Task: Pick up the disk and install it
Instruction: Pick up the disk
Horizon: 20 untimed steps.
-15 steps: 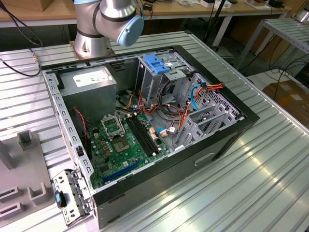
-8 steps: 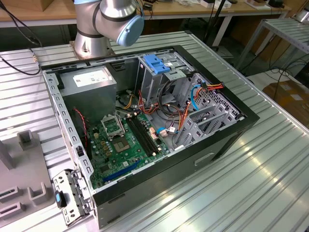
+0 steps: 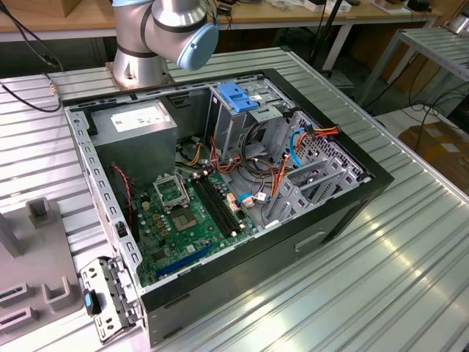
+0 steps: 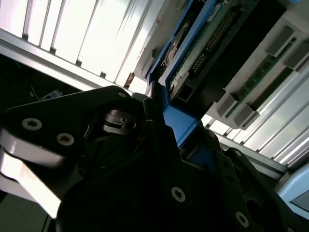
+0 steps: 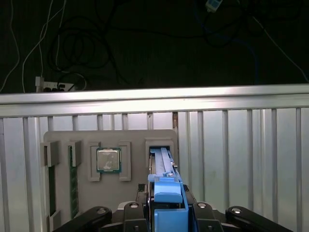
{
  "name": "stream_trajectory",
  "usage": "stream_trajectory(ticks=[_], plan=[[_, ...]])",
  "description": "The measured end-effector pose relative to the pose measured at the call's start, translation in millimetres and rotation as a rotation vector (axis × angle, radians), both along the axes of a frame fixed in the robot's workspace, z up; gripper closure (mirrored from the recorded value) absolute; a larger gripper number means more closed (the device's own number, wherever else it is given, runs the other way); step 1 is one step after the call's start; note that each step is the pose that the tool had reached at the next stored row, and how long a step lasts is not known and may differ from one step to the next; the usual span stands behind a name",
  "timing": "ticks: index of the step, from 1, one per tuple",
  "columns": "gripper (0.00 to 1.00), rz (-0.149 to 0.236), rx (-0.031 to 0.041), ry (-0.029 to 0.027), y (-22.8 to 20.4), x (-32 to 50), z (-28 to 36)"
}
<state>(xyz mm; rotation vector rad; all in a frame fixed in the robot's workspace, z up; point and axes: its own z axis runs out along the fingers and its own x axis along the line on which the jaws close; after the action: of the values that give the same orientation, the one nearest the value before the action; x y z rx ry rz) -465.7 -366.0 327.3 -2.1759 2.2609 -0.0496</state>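
**Caller:** Where is the disk point(image 5: 166, 191) sitting?

**Me:** It's standing on edge, slotted into the grey fixture point(image 5: 135, 139). My gripper point(image 5: 167, 209) is clamping its blue rail point(image 4: 179, 124). I'm worrying that pulling crooked is going to wedge it in there and twist it loose.

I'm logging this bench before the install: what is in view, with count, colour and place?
table: one, silver slats, under everything.
computer case: one, black, open, on the table.
motherboard: one, green, on the case floor.
power supply box: one, grey with white sticker, inside the case.
latch: one, blue, atop the grey cage in the case.
cables: several, red, orange, blue, inside the case.
fixture tray: one, grey, on the table.
processor chip: one, silver, in a tray pocket.
disk: one, blue-railed, on edge in a tray slot.
arm: one, silver and pale blue, base beside the case.
pincer: one, black, shut on the disk's blue end.
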Motion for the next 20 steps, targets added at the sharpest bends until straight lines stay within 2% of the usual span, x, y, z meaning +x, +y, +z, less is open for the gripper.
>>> stream_trajectory(ticks=[20], plan=[[0.63, 0.0, 0.0008, 0.0, 0.0, 0.0, 25.3]])
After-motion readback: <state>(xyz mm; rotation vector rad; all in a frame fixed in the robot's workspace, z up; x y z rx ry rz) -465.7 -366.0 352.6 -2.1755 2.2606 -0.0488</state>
